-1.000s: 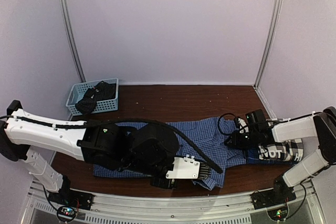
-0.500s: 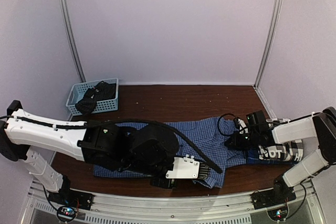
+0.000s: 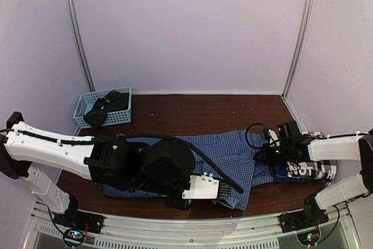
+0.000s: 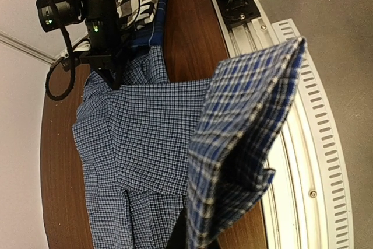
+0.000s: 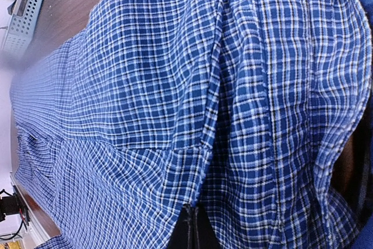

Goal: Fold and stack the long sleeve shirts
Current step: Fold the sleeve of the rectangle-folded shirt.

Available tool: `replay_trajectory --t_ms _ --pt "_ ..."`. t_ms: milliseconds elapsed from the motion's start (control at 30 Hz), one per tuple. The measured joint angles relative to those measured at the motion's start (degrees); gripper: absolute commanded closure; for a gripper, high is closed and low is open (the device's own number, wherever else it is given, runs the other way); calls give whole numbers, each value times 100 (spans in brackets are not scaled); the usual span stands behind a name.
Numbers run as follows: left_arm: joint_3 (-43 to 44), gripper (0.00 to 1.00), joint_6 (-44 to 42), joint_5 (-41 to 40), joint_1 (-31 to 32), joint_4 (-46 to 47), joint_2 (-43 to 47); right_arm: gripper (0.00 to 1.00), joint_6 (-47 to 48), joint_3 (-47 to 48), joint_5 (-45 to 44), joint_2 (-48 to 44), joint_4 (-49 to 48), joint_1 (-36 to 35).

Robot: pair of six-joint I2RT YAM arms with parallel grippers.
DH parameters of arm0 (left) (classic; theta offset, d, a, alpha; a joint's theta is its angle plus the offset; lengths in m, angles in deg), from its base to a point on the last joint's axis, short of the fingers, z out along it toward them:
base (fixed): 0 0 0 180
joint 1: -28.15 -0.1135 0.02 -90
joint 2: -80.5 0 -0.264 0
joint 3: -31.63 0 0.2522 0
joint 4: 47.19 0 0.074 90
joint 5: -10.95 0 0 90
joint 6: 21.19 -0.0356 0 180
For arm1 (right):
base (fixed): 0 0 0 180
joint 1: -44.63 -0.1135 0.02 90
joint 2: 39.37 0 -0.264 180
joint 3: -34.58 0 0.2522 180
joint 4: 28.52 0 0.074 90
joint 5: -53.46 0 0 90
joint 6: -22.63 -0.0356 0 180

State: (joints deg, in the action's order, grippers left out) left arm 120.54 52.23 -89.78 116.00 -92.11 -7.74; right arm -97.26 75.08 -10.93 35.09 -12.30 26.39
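I have the left pincer (image 4: 195,240) nipped shut on the blue check shirt (image 4: 140,138) by the near edge, and the right pincer (image 5: 189,230) clamped on its right end.

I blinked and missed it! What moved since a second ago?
The right arm shifted slightly over the black-and-white shirt, while the right gripper kept pinching the blue checked shirt. The left arm edged slightly left; the left gripper holds a raised fold. Both shirts and the basket stayed put.
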Motion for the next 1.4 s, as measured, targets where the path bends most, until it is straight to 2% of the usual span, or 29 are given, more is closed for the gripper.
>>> replay_trajectory --t_ms 100,300,433,733,1100,1267,1400 --pt "-57 100 -4 -2 0 85 94 95 4 0 -66 -76 120 0" --pt "-92 100 -33 2 -55 332 352 69 26 0 -146 140 186 2" --pt "-79 100 11 153 -361 516 446 60 109 17 -166 181 256 2" --pt "125 100 490 922 -1853 632 214 56 166 549 -426 -376 793 76" --pt "588 100 1731 2100 -3727 837 -745 54 374 887 -599 -619 1123 352" --pt "496 100 2396 2306 -4677 933 -789 54 409 844 -595 -619 1119 356" --pt "-74 100 2896 2363 -5302 1241 -614 53 411 772 -579 -588 1104 356"
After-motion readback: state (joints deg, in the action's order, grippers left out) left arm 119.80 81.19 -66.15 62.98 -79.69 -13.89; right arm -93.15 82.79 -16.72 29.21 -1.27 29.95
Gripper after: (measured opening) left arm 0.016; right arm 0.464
